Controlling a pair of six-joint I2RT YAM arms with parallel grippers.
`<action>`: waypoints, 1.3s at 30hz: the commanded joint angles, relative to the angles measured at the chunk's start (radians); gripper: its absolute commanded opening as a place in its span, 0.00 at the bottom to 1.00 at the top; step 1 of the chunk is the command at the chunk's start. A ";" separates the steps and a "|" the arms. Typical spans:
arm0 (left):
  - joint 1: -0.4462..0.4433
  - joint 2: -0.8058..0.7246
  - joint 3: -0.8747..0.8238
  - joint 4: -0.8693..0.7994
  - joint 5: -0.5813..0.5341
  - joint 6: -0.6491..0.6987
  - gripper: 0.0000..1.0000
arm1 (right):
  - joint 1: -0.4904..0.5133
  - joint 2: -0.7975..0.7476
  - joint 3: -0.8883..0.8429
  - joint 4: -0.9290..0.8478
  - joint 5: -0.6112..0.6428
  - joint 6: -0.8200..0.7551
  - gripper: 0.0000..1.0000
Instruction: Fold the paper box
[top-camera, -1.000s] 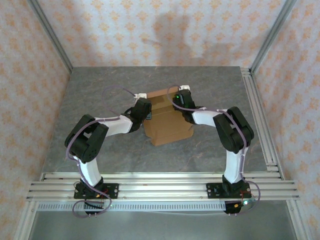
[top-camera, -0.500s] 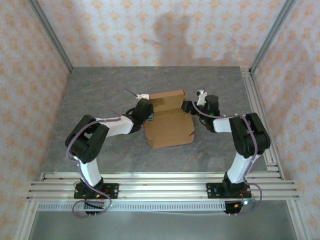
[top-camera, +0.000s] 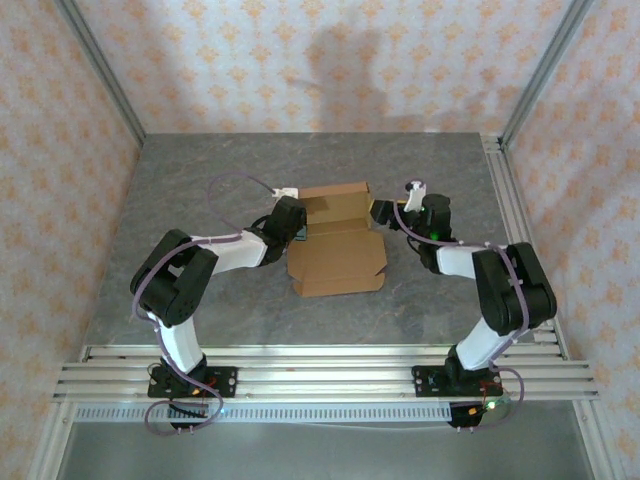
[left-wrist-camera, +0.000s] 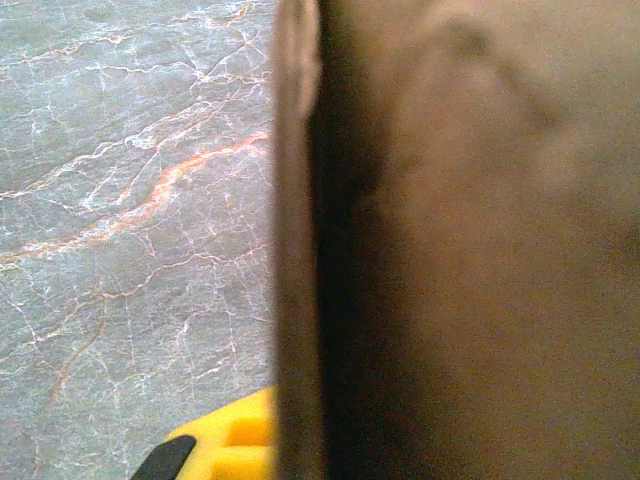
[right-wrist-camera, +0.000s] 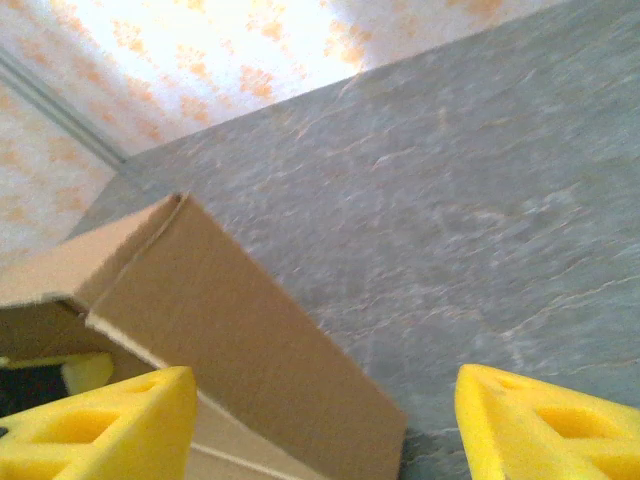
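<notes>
"Brown cardboard in the middle of the table, is that the paper box?" asks Mia.
"Yes," says Ben. "It is a low box shape, not a flat sheet. I think the side walls are up."
"So is it done?"
"Not yet, I think. The big flap at its 6 o'clock side lies open. It looks like it has to come up and over and get tucked in."
"What is the left gripper doing?"
"It sits at the box's 9 o'clock. Its fingers are together, and they look pinched on the box's left wall."
"And the right gripper?"
"It is at the box's 2 o'clock, just beside the corner. Its yellow fingers are wide apart and hold nothing."
"Who closes the lid?"
"My guess is the right one, while the left one holds the box in place"
</notes>
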 joint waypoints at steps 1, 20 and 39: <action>0.006 0.028 -0.024 -0.187 0.049 -0.002 0.00 | -0.001 -0.061 -0.003 -0.081 0.147 -0.051 0.68; 0.022 0.016 0.083 -0.304 0.171 -0.197 0.00 | 0.016 -0.364 -0.029 -0.391 0.383 -0.146 0.68; 0.120 -0.016 0.159 -0.406 0.454 -0.743 0.00 | 0.027 -0.561 0.157 -0.763 0.587 -0.132 0.68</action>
